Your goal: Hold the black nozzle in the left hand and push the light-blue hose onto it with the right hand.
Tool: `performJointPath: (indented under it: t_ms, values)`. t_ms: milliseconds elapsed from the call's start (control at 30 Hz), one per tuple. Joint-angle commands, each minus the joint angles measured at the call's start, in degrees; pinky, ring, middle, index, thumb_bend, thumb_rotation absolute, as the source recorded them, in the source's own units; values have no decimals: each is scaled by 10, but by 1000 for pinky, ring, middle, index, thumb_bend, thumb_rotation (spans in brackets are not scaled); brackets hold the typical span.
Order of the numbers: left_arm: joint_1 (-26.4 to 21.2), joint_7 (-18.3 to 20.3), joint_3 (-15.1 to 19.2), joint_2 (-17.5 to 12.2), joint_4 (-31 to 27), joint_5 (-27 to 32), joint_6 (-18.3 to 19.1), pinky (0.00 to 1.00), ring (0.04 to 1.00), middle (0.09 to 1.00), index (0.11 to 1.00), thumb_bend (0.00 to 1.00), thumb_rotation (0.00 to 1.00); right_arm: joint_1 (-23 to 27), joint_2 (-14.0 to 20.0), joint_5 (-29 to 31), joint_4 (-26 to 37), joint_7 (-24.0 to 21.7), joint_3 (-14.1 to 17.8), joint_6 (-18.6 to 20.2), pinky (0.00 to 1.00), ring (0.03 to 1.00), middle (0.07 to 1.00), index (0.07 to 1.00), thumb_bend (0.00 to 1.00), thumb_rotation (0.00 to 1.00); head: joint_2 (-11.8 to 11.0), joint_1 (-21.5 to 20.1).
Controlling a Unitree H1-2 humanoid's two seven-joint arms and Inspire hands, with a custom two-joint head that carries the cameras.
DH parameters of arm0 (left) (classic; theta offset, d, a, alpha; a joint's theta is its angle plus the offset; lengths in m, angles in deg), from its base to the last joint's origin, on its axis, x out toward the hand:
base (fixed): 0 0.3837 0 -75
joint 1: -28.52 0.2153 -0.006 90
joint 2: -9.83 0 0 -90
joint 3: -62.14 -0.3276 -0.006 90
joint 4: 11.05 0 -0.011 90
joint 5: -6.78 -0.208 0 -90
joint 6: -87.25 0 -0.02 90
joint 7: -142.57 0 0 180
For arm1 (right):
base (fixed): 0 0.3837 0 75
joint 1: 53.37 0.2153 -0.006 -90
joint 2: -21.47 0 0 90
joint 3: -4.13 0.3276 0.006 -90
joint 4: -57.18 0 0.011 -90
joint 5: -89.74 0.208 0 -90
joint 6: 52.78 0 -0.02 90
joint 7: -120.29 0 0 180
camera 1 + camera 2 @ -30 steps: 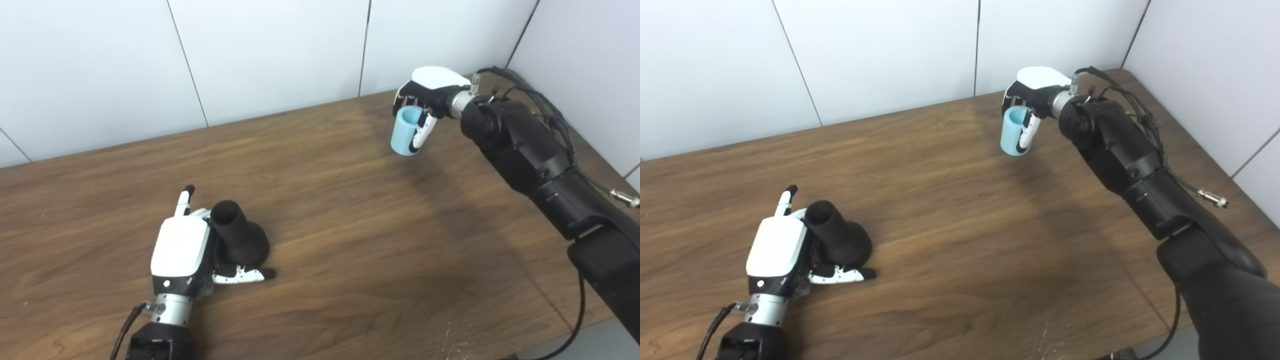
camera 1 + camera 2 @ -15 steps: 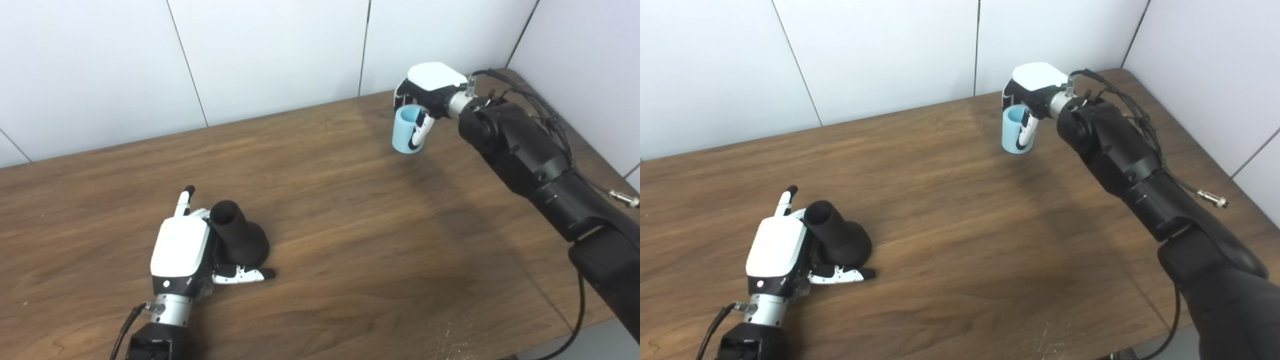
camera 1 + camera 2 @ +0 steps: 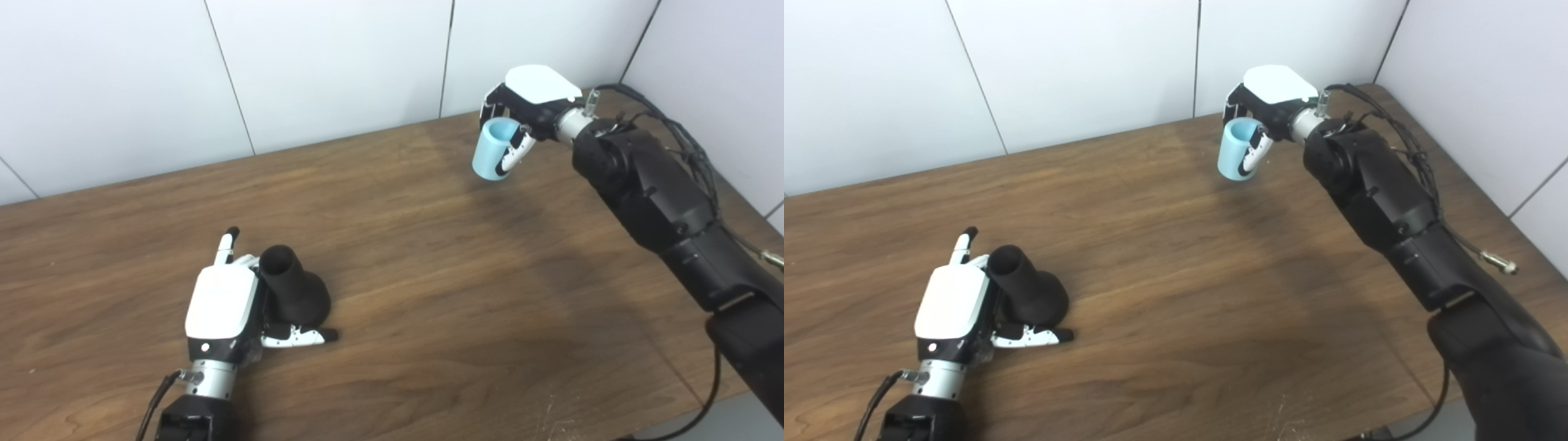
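The black nozzle [image 3: 293,288] stands tilted on the wooden table [image 3: 429,275] at the near left, narrow mouth up and flared base down. My left hand [image 3: 220,303] lies beside it with the palm against it, one finger stretched straight along the table and the thumb [image 3: 300,336] flat in front of the base; no closed grasp shows. At the far right my right hand [image 3: 527,104] is shut on the short light-blue hose [image 3: 493,149], holding it tilted just above the table, its open end up. In the right eye view the hose [image 3: 1237,149] is far from the nozzle [image 3: 1026,288].
White wall panels [image 3: 337,61] close the table's back edge, and another wall [image 3: 723,73] stands at the right. Cables [image 3: 674,135] run along my right forearm. The table's front right edge [image 3: 674,422] is near the elbow.
My right hand has lifted the hose a little, tilted it and shifted it slightly left. The left hand and nozzle have stayed where they were.
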Motion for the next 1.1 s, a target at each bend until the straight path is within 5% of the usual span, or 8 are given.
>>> performJointPath:
  t_ms: [0, 167, 533, 700, 1000, 1067]
  values:
    - [81, 11, -23, 0, 64, -4, 15, 999, 606, 465, 496, 525, 0, 23, 15, 6, 41, 8, 13, -16, 402, 398, 514, 487, 518, 0, 0, 0]
    - [84, 3, -30, 10, 72, -10, 18, 985, 611, 483, 490, 524, 0, 11, 7, 16, 84, 19, 23, -40, 389, 374, 497, 508, 516, 0, -14, 50]
    - [79, 1, -52, 27, 87, -33, 35, 992, 608, 532, 468, 518, 0, -11, -28, 24, 225, -44, 29, 1, 457, 391, 515, 484, 518, 0, -35, 119]
    - [75, -2, -55, 39, 93, -32, 41, 990, 599, 502, 485, 522, 0, -9, -42, 19, 276, -76, 27, 5, 657, 395, 474, 504, 520, 0, -39, 135]
    - [68, -1, -62, 54, 100, -37, 56, 1000, 613, 507, 483, 522, 0, -7, -76, 52, 347, -114, 39, 23, 759, 432, 459, 504, 522, 0, -41, 164]
    - [66, -2, -66, 55, 102, -41, 61, 1000, 616, 504, 485, 522, 0, -7, -84, 68, 357, -118, 42, 30, 892, 447, 460, 502, 521, 0, -42, 167]
